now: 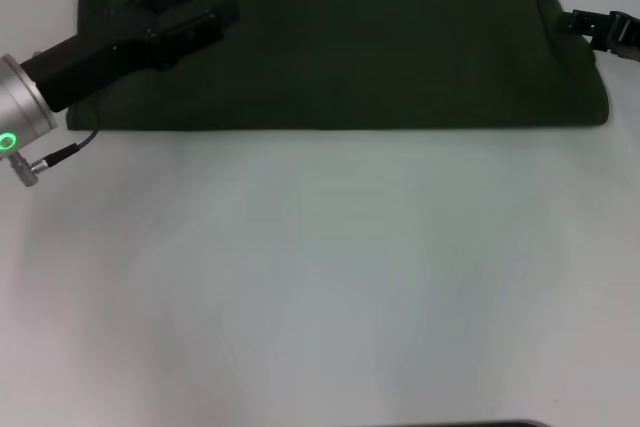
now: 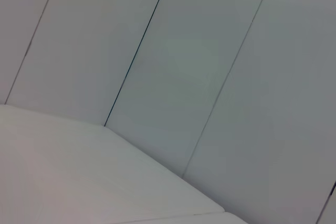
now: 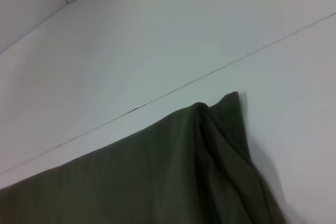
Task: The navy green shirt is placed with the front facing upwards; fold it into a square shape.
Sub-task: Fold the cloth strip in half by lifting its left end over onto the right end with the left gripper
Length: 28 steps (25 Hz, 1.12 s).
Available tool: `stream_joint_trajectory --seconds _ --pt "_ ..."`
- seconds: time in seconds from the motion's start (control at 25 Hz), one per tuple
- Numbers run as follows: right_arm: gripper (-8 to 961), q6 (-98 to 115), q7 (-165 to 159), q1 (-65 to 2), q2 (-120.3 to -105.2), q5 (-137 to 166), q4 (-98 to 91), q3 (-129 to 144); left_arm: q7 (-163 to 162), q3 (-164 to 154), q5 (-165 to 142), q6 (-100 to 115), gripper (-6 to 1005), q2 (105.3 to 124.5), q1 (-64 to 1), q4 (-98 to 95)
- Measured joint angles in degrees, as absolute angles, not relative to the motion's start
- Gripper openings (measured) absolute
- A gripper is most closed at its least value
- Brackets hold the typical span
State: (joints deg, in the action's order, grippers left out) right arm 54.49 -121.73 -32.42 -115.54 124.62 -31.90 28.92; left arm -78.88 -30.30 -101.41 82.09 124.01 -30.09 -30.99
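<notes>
The navy green shirt (image 1: 350,37) lies across the far side of the white table (image 1: 320,277) as a long folded band with only plain green cloth showing. My left gripper (image 1: 212,0) hovers over the band's left end with its dark fingers (image 1: 200,25) spread open and nothing between them. At the band's right end my right gripper (image 1: 592,27) is just off the cloth, only partly in view. In the right wrist view a bunched corner of the shirt (image 3: 210,145) rests on the table. The left wrist view shows no shirt.
White wall panels (image 2: 184,61) stand behind the table. A seam line (image 3: 173,93) runs across the tabletop just beyond the shirt's corner. Bare white tabletop stretches from the shirt toward me.
</notes>
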Motion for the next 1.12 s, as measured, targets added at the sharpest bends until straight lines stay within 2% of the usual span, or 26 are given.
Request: stream_joint_trajectory --seconds 0.6,1.12 --pt "749 55.9 -121.72 -33.96 -116.5 124.53 -30.89 28.92 -77.98 -29.39 -100.54 82.0 920 124.01 -29.89 -30.93" --pt "750 57.23 -121.43 -34.14 -116.55 124.2 -31.65 28.44 -77.78 -28.73 -99.42 81.91 921 124.06 -29.47 -30.94"
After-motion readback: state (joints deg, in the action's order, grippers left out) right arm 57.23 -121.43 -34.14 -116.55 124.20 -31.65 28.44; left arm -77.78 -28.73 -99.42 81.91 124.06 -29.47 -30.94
